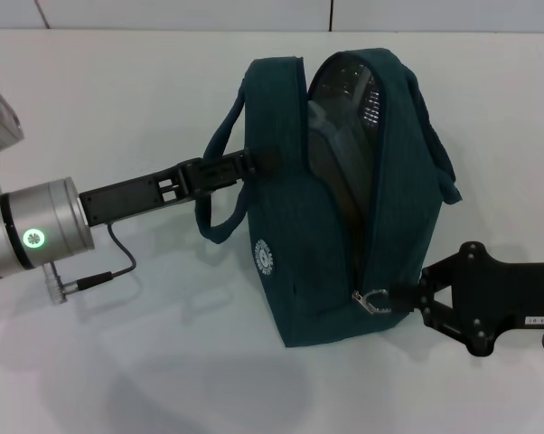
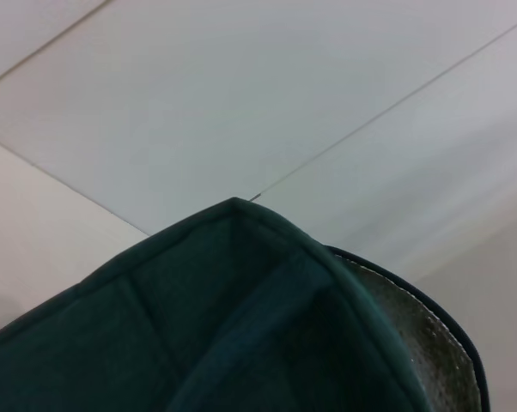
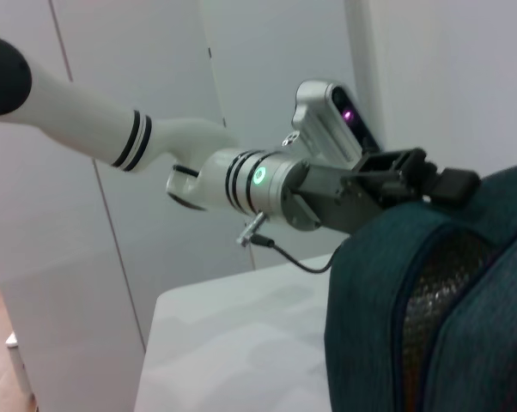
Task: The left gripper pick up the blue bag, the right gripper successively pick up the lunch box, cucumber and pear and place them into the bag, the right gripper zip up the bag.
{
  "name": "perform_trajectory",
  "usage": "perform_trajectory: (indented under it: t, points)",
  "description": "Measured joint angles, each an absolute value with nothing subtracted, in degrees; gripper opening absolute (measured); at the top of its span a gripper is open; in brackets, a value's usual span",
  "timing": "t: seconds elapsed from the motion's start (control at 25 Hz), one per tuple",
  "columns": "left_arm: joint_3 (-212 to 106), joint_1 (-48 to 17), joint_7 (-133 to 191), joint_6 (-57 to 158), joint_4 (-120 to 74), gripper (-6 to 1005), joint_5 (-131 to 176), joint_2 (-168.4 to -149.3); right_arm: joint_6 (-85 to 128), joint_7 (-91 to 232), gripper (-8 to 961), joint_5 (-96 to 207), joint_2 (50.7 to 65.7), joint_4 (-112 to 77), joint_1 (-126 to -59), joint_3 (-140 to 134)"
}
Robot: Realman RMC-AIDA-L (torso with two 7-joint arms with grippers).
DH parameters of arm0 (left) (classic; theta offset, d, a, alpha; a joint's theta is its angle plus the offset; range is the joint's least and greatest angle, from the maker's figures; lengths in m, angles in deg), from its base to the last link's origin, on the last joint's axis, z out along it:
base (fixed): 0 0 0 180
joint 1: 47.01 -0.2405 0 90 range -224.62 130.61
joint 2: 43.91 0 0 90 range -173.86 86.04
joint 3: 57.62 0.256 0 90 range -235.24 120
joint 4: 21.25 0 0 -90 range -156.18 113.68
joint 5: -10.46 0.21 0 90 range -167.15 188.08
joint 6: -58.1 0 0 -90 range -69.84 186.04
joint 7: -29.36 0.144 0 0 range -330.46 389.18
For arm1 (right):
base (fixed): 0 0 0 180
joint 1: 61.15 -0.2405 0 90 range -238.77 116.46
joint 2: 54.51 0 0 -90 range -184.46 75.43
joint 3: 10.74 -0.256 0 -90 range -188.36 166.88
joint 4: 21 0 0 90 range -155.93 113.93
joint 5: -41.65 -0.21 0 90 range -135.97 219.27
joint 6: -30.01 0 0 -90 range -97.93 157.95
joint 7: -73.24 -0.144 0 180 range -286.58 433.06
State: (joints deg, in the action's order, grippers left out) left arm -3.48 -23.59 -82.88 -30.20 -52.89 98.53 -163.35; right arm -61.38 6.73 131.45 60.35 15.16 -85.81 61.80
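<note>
Because the bag (image 1: 340, 194) is soft fabric that is sagging rather than standing stiff, it is probably needing a steadying grip while the zip runs. It is standing upright mid-worktop (image 1: 118, 362), mouth gaping. The left hand (image 1: 240, 165) is closed on its left top edge by the handle. The right hand (image 1: 408, 297) is pinching the ring pull (image 1: 371, 300) at the bag's near right corner.

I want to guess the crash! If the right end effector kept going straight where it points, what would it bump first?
Probably the blue bag. The right end effector points at its lower corner, already at the metal zipper pull.
</note>
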Motion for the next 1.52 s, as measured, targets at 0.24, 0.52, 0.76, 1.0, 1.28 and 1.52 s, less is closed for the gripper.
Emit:
perform_trajectory:
  t: [0.24,0.52,0.76,1.0,1.28,1.52]
  points:
    - [-3.49,-24.34,-79.04,-32.77,-52.89,842,92.55,-163.38,-62.44,7.09,7,130.24,60.67,15.29,-85.86,60.11]
    - [-3.48,-25.13,-76.45,-33.15,-52.89,842,91.04,-163.26,-63.53,8.32,7,125.76,60.8,15.54,-86.42,60.01]
    - [-3.48,-25.45,-74.46,-33.16,-52.89,843,90.93,-163.26,-63.89,8.35,7,123.43,60.94,16.55,-87.55,60.07]
    - [-3.48,-26.33,-73.95,-33.26,-52.89,843,90.63,-163.26,-63.47,8.4,7,122.64,60.97,16.53,-88.15,60.18]
    - [-4.66,-26.78,-73.8,-33.26,-52.89,842,90.61,-163.26,-63.36,8.48,7,121.72,60.95,16.76,-87.89,60.89]
    - [-4.78,-26.73,-73.75,-33.44,-52.89,841,90.79,-163.26,-63.15,7.86,6,120.48,60.93,17.56,-89.13,61.45]
